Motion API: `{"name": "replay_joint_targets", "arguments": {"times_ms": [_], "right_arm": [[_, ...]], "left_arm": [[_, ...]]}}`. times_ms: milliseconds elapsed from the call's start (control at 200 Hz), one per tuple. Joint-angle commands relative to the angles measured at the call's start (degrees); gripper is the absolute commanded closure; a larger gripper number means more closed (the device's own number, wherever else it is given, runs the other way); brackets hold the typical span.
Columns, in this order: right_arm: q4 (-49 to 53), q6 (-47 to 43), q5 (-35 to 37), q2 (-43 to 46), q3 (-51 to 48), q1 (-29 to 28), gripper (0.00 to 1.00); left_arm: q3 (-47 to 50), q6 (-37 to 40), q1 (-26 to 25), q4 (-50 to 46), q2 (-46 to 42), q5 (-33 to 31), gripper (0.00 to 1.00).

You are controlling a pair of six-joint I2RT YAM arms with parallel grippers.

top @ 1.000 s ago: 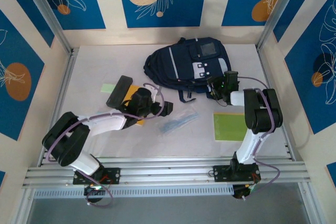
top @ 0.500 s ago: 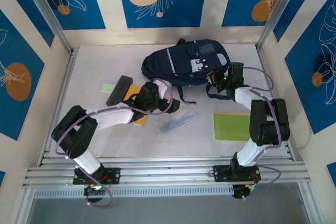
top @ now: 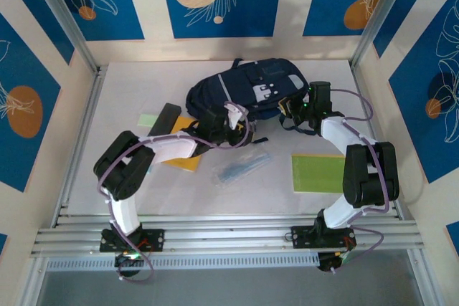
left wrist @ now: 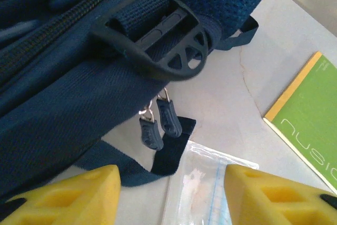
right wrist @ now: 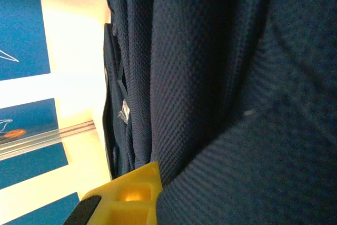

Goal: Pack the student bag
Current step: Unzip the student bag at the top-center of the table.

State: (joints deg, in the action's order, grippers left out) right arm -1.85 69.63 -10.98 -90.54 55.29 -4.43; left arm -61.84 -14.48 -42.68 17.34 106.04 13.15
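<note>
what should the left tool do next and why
Probably ease the left tool forward and close on the zipper pulls: they hang from the bag just ahead of its open fingers, while the right tool pinches the bag's fabric.

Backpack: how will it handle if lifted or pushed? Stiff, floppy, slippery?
Probably floppy: the backpack is soft woven fabric that sags and creases, so it should droop from a single grip. Likely drags rather than slides cleanly: loose straps trail on the table. Broad and soft-sided, unlikely to roll.
</note>
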Motion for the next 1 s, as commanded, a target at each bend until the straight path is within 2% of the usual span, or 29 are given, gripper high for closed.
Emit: {"name": "replay_joint_targets", "arguments": {"times_ms": [0, 275, 385, 460, 575, 720, 995], "right_arm": [[-1.3, 2.5, -4.7, 3.8, 2.2, -1.0, 1.00], [-7.4, 11.8, -6.1, 4.7, -2.3, -2.3, 1.00], [-10.9, 15.4, -6.4, 5.0, -4.7, -2.5, 1.00], [-11.6, 16.0, -6.7, 5.1, -5.1, -2.4, 1.00], [-11.3, 15.7, -7.1, 5.3, -5.0, -2.0, 1.00], [-11.0, 15.1, -6.9, 5.6, -4.9, -1.0, 1.00], [-8.8, 11.8, -6.0, 6.0, -5.2, 1.2, 1.00]], "left_arm": [[-2.0, 0.7, -0.6, 4.4, 1.6, 1.8, 0.49], [-4.0, 0.2, -0.6, 12.5, 6.0, -1.6, 0.57], [-5.5, 1.8, -0.6, 14.0, 8.3, -4.5, 0.70], [-5.9, 2.7, -0.6, 14.8, 9.1, -6.4, 0.75], [-5.4, 3.8, -0.5, 14.8, 8.5, -7.3, 0.89], [-2.8, 4.8, -0.3, 15.4, 6.8, -7.6, 1.00], [0.6, 4.8, 1.8, 13.3, 4.6, -4.0, 1.00]]}}
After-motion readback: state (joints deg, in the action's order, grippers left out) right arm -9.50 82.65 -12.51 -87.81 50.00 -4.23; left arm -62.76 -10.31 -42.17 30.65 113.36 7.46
